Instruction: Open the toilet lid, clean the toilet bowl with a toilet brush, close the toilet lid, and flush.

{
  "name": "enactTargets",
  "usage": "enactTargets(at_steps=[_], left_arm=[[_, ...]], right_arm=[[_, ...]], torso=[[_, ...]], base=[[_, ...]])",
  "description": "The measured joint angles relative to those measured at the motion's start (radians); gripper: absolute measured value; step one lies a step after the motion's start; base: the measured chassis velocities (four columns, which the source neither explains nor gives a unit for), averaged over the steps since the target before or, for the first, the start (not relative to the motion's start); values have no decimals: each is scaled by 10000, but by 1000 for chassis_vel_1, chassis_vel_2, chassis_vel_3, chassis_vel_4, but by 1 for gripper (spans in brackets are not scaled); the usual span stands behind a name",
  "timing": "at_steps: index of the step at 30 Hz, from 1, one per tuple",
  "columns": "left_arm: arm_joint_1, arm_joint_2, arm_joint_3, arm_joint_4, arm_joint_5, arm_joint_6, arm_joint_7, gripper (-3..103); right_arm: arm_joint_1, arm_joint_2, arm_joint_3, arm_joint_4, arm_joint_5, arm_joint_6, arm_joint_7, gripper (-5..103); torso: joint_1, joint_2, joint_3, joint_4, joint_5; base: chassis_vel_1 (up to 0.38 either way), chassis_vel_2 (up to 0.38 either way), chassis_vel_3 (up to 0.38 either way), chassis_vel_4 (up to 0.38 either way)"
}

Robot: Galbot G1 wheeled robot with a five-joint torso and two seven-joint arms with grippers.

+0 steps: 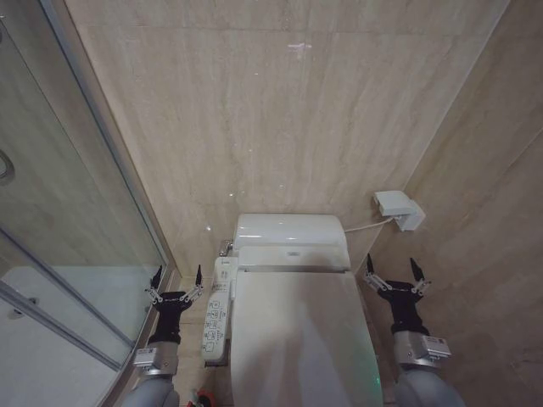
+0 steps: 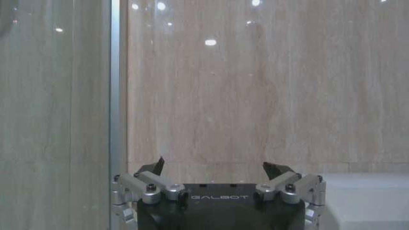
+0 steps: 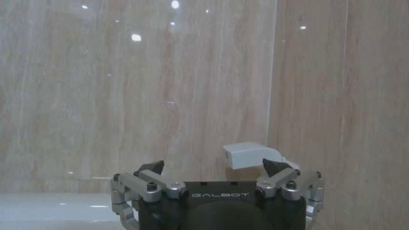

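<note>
beige tiled floor (image 1: pixel 501 280) carries the white toilet (image 1: pixel 293 322), its toilet lid (image 1: pixel 297 339) shut.

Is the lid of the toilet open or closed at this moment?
Closed. The large white oval plastic toilet lid lies flat over the bowl, showing its smooth top; no seat ring or bowl interior shows.

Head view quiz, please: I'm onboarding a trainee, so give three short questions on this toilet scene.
1. True or false: the toilet lid is down.
2. Which pincer is nearest the button panel? A) left pincer B) right pincer
3. Fill in: both pincers are ___, holding nothing.

Key: 1 true; 2 A; 3 open.
</note>
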Motion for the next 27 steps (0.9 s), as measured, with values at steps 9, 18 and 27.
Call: enactTargets(at_steps=[9,18,27], left_arm=[[-1097,511,-225,1613,-787,-316,335,100],[-3117,1601,38,3468,-2569,126,973,100],[-5568,2243,1085,6144,-2657,-635,1989,100]], right_arm=[[1,0,0,0,0,0,0,100],[1,0,0,0,0,0,0,100],[1,0,0,0,0,0,0,100]], torso=[[4,-2,2,1,-3],[3,-1,2,-1,-3],[4,-1,2,-2,-3]], base=[[-8,8,12,-3],[0,0,0,0],[0,0,0,0]])
